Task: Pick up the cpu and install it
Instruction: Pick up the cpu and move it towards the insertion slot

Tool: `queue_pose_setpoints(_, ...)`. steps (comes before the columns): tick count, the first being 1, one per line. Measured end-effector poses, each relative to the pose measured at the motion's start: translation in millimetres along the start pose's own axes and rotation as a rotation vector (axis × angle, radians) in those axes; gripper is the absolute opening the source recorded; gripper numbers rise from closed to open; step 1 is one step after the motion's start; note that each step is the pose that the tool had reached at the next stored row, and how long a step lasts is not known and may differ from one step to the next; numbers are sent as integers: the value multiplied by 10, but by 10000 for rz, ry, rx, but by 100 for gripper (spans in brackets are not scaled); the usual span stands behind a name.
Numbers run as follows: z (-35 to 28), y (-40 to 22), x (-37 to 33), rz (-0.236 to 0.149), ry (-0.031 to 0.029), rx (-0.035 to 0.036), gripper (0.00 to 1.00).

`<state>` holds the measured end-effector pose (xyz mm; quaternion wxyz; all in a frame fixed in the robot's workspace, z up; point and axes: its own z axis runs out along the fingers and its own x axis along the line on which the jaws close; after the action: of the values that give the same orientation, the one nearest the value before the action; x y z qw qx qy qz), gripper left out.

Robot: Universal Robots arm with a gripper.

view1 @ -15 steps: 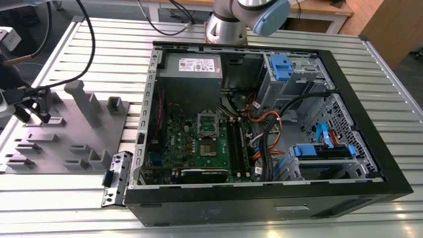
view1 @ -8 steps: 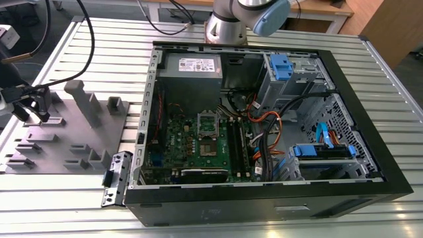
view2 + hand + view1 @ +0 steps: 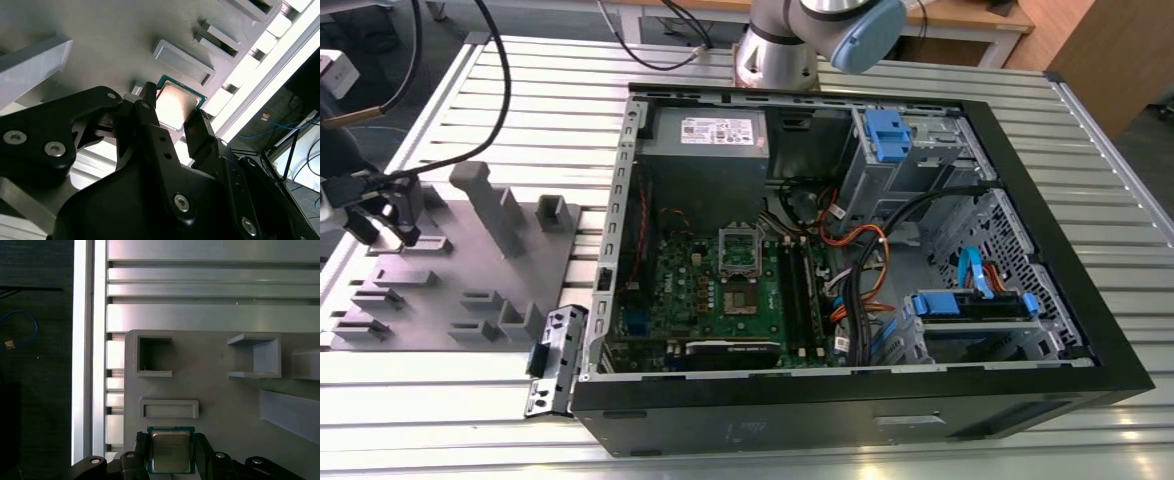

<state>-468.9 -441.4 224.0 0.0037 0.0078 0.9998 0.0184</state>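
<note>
Two fingers (image 3: 204, 452) clamp the cpu (image 3: 171, 451) by opposite edges, on the grey fixture (image 3: 230, 410) near the worktop (image 3: 200, 310) edge. Risk: a shallow edge grip could let it tilt or slip.

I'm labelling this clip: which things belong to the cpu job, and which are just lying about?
In the job: cpu, pincer at it, tray under it, board.
Lying about: power supply, orange wires, blue caddy.
</note>
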Motion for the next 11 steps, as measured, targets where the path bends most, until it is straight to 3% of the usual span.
queue_pose_setpoints(7, -90, 3, 0, 0, -1, -1, 47)
queue_pose_setpoints(11, -173, 6, -1, 0, -1, -1, 47)
